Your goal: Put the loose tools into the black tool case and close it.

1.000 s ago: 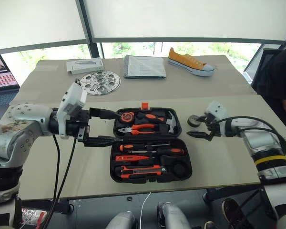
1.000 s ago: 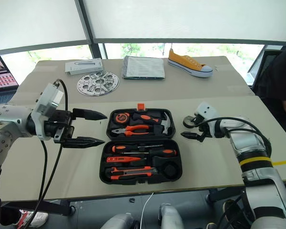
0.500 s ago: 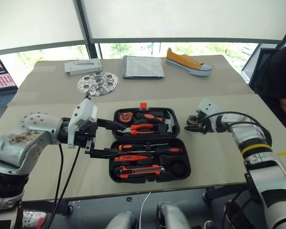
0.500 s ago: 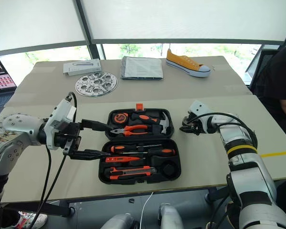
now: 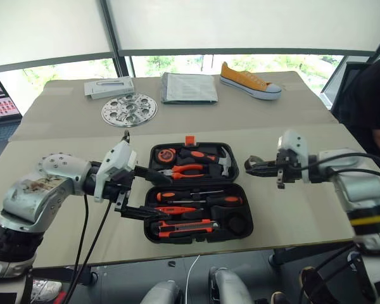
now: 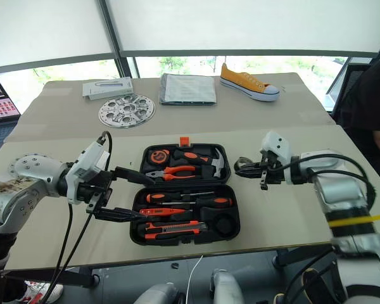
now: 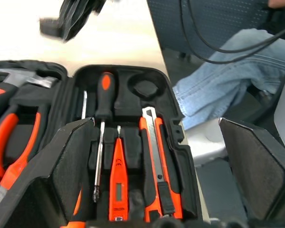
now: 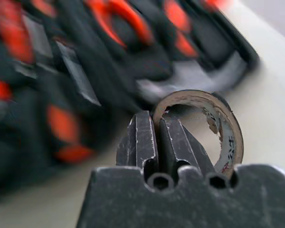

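1. Right gripper point(image 8: 154, 142) — jaws pressed together on the wall of the small dark tape roll point(image 8: 218, 126), one finger through the ring's hole, one outside; roll pinched and carried clear of the counter point(image 5: 291, 215), to the right of the case.
2. Left gripper point(image 5: 153, 195) — jaws spread as wide as they go, holding nothing; upper finger over the seam between the case's two halves, lower finger over the near half's left edge. Contact with the case cannot be told.
3. Black tool case point(image 5: 237, 244) — open flat at the middle of the counter, orange latch point(image 5: 190, 140) on the far edge.
4. Near half, seated in recesses: two long screwdrivers point(image 5: 196, 197) with orange-and-black handles, small all-orange screwdriver point(image 5: 174, 209), orange-and-black utility knife point(image 5: 187, 226); round recess point(image 5: 236, 223) at the right end.
5. Far half, seated: round orange tape measure point(image 5: 170, 154), orange-handled pliers point(image 5: 183, 170), hammer point(image 5: 223, 163).
6. Far counter: perforated metal disc point(image 5: 130, 109), flat box point(image 5: 109, 86), folded papers point(image 5: 189, 87), yellow sneaker point(image 5: 249, 81).
7. Left edge: laptop point(image 5: 1, 101), screen lit.
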